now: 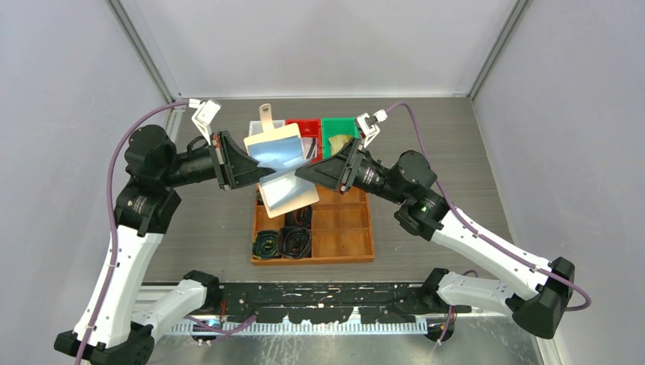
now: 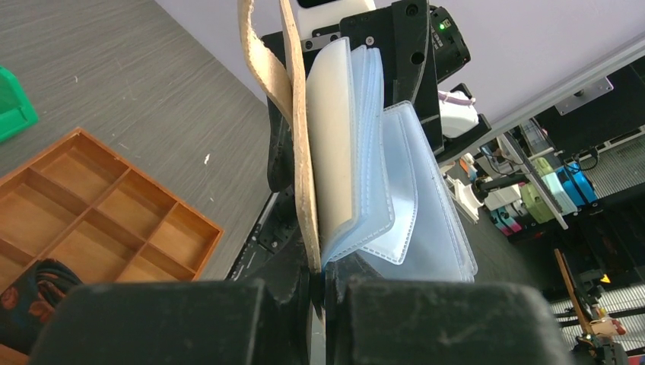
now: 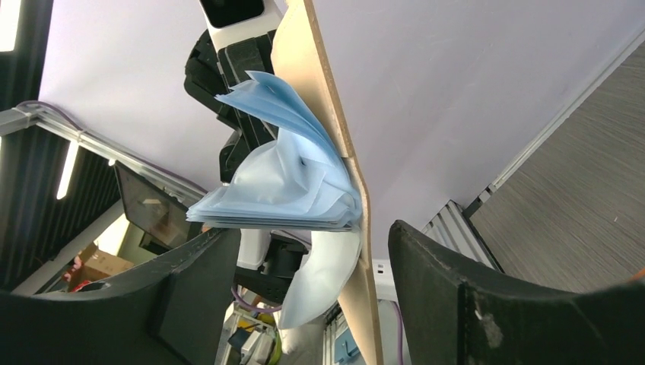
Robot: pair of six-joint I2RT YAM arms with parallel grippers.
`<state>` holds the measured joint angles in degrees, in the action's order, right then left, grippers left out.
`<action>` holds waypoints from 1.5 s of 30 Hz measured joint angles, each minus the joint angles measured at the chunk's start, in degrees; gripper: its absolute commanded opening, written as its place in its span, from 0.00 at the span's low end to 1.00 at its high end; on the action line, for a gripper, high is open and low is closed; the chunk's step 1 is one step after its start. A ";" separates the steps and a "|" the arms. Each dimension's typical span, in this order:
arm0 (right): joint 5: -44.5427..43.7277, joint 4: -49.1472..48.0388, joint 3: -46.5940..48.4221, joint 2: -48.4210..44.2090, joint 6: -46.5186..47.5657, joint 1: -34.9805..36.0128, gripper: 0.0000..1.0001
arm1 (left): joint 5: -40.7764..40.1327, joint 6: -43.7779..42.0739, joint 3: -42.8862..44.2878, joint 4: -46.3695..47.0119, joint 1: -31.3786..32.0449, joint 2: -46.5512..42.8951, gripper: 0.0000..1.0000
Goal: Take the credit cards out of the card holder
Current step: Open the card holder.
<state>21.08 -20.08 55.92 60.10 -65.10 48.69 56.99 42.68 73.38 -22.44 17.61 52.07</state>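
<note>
The tan card holder (image 1: 293, 196) hangs open in the air above the wooden tray, its pale blue shiny pockets (image 1: 278, 152) facing up and its strap tab (image 1: 265, 114) pointing to the back. My left gripper (image 1: 257, 169) is shut on the holder's left edge; in the left wrist view (image 2: 319, 277) the tan cover (image 2: 300, 152) is pinched between the jaws. A pale flat insert (image 2: 331, 129) sits in the front pocket; I cannot tell if it is a card. My right gripper (image 1: 306, 172) is open, and its jaws straddle the cover (image 3: 357, 228) and the fanned pockets (image 3: 281, 190).
The wooden divided tray (image 1: 342, 228) lies under the holder, with dark coiled belts (image 1: 285, 242) in its front left cells. Red (image 1: 304, 125), green (image 1: 338, 125) and white (image 1: 308, 144) bins stand behind it. A tan flat thing (image 1: 342, 141) lies in the green bin.
</note>
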 measured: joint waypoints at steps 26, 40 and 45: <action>0.02 -9.07 -3.23 -0.13 -6.47 0.28 0.01 | -2.23 -10.84 2.43 -8.07 -0.74 -0.44 0.92; 4.50 20.94 9.40 -4.09 10.43 0.26 0.01 | 2.75 -2.19 0.46 -0.24 -3.13 -0.57 0.85; 6.71 29.49 14.32 -3.43 16.72 0.26 0.01 | 6.25 2.29 -1.01 3.30 -3.13 0.17 0.83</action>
<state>27.79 9.41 70.24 56.66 -48.38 48.95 63.24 44.97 72.38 -19.14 14.48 52.25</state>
